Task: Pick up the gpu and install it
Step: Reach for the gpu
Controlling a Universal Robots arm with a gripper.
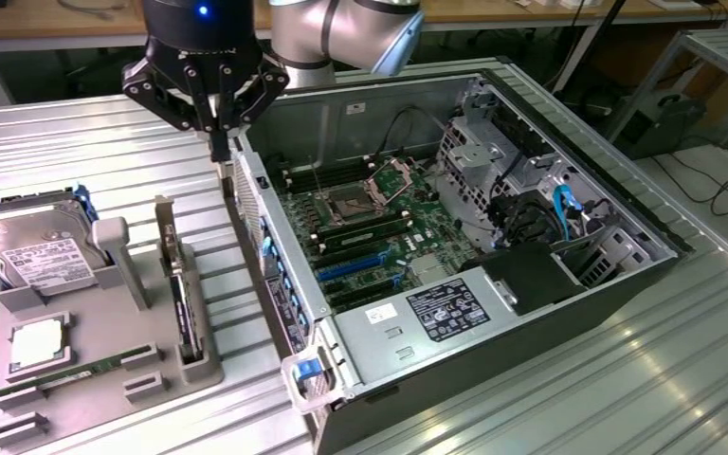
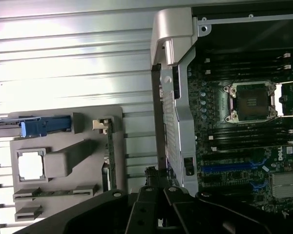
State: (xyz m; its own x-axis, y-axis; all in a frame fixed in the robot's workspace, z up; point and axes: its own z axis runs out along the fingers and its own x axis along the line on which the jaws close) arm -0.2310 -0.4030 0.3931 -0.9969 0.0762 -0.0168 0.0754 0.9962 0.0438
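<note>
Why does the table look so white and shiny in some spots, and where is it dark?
In the wrist view, light bounces off the ribbed metal table, so it glares white, and the square chip in the grey tray is washed out; the computer case has a shadowed inner wall. In the exterior view, the table shines in pale streaks beside the case.

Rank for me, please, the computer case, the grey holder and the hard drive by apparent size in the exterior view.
Largest: computer case.
Then: grey holder.
Smallest: hard drive, propped on that holder.
</note>
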